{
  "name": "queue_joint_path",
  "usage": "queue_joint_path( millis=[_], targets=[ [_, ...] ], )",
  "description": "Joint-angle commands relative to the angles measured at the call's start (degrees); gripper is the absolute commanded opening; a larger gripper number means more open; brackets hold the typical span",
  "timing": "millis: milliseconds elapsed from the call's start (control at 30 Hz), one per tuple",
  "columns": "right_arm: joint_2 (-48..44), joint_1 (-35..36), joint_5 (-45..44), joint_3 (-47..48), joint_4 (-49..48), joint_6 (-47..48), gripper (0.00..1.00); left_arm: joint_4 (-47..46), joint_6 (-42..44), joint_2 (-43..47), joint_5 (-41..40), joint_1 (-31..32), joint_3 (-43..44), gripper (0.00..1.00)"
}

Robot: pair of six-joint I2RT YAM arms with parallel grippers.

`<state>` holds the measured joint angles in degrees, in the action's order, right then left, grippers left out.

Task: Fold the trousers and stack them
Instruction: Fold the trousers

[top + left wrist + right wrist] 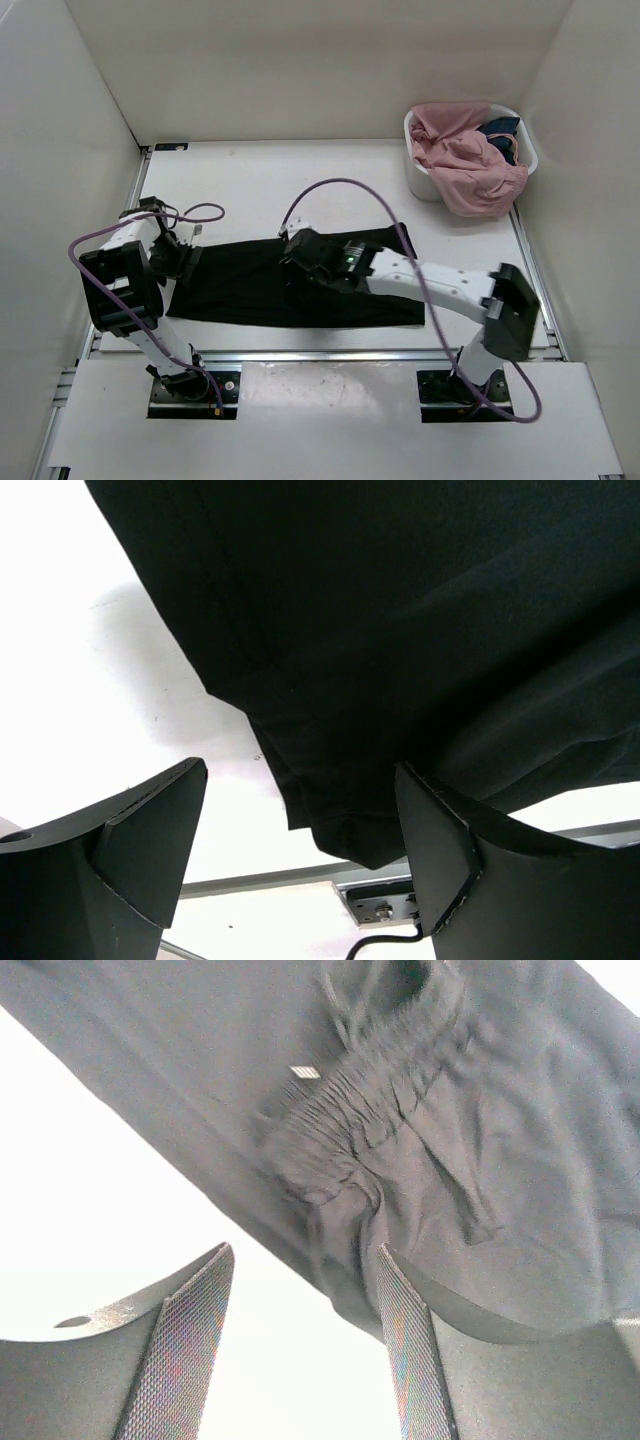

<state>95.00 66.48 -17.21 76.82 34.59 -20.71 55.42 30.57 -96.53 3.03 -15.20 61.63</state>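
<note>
While the soft black fabric trousers [250, 285] lie spread, the left gripper [300, 780] and right gripper [305, 1260] both gape at their edges, so pinching cloth seems next.

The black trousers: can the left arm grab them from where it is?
Probably yes. The left gripper is open right at the left end of the trousers. The cloth's corner looks to lie between its fingers, and nothing else seems to be in the way.

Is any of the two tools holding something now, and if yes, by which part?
Nothing is held. The left tool and the right tool are both open, each over an edge of the black trousers, not clamped on it.
</note>
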Motion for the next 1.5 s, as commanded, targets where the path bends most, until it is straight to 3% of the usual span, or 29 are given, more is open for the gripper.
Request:
queue_joint_path(
  millis=[0,133,167,233,267,300,500,600,700,733,767,800,833,933,967,1100,1167,1233,1467],
  targets=[
    [-8.24,0.23,1.74,1.85,1.28,1.46,0.64,-0.66,0.46,0.74,1.19,-0.18,-0.1,0.87],
    [-12.56,-4.41,1.13,-4.56,-5.4,-0.2,0.55,-0.66,0.46,0.73,1.19,-0.18,-0.1,0.87],
    [-12.56,-5.99,1.65,-5.53,-6.37,-1.69,0.41,-0.66,0.46,0.73,1.19,-0.18,-0.1,0.87],
    [-8.88,-10.92,7.35,-6.24,-8.21,-4.77,0.23,-0.66,0.46,0.73,1.19,-0.18,-0.1,0.87],
    [-7.3,-11.8,8.85,-6.24,-8.92,-4.78,0.08,-0.66,0.46,0.73,1.19,-0.18,-0.1,0.87],
    [-4.42,-11.81,9.65,-6.24,-9.79,-4.26,0.0,-0.66,0.46,0.73,1.19,-0.18,-0.1,0.87],
    [4.04,-11.28,15.7,-9.47,-16.03,-5.73,0.0,-0.66,0.46,1.34,0.66,-0.18,-1.16,0.87],
    [6.5,-10.15,15.02,-10.37,-17.54,-6.36,0.0,-0.66,0.46,1.35,0.66,-0.18,-1.16,0.87],
    [8.62,-9.61,10.54,-7.39,-13.15,-5.22,0.0,-0.66,-0.07,1.35,0.66,-0.18,-1.16,0.87],
    [8.62,-9.61,9.84,-6.77,-12.45,-4.52,0.03,-0.66,-0.07,1.35,0.66,-0.18,-1.16,0.87],
    [7.84,-9.61,8.96,-6.77,-11.83,-4.52,0.14,-0.66,-0.07,0.82,0.66,-0.18,-1.16,0.87],
    [5.92,-9.61,7.91,-6.07,-10.61,-4.52,0.3,-0.66,-0.07,0.82,0.66,-0.18,-1.16,0.87],
    [4.68,-9.61,6.68,-5.54,-9.81,-4.52,0.59,-0.66,-0.07,0.82,0.66,-0.18,-1.16,0.87],
    [-2.26,-9.61,-0.96,-4.92,-5.77,-5.12,0.89,-0.66,-0.07,0.82,0.66,-0.18,-1.68,0.87],
    [-6.54,-10.22,-5.16,-5.97,-5.06,-6.78,0.94,-0.66,-0.07,0.82,0.66,-0.18,-1.68,0.87],
    [-16.23,-19.25,-2.58,-16.67,-4.53,-11.37,0.99,-0.66,-0.07,0.82,1.19,-0.18,-1.68,0.87],
    [-17.22,-28.91,7.47,-22.73,-5.5,-11.98,0.99,-0.66,-0.07,0.82,1.19,-0.18,-1.68,0.87],
    [-15.82,-36.37,11.22,-23.99,-1.48,-11.12,0.99,-0.66,-0.07,0.82,1.19,-0.18,-1.68,0.87],
    [-15.81,-47.92,17.99,-32.25,-8.47,-8.73,0.99,-0.66,-0.07,1.35,1.19,-0.18,-1.68,0.87]
  ],
)
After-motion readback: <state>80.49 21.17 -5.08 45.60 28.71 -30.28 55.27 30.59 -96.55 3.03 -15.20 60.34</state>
